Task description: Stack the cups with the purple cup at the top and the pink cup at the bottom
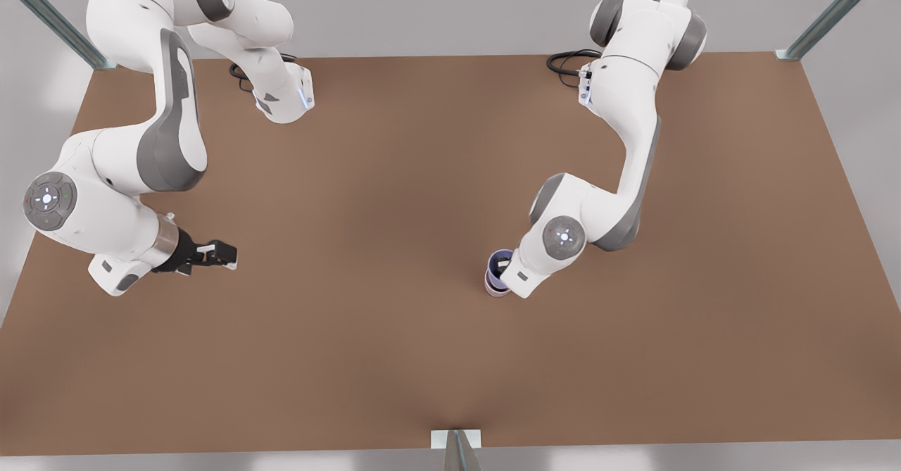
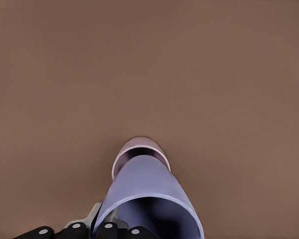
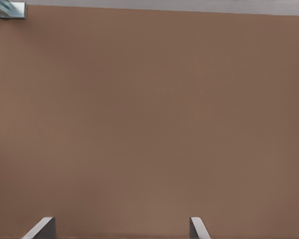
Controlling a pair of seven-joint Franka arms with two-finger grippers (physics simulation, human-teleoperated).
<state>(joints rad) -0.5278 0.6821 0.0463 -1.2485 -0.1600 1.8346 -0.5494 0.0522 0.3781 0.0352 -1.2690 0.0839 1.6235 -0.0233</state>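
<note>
On the matte brown tabletop [image 1: 394, 196] I see my left gripper [image 1: 501, 268] pinching the smooth purple cup [image 2: 148, 199] over the pink cup [image 2: 139, 148], the right gripper's [image 1: 224, 253] fingers spread.

In the front view the left tool [image 1: 501, 268] sits mostly hidden beneath its own wrist, which also covers part of the purple cup [image 1: 497, 262]. Only a sliver of the pink cup [image 1: 495, 289] peeks out below it. The left wrist view's edge cuts off the purple cup's near rim.
</note>
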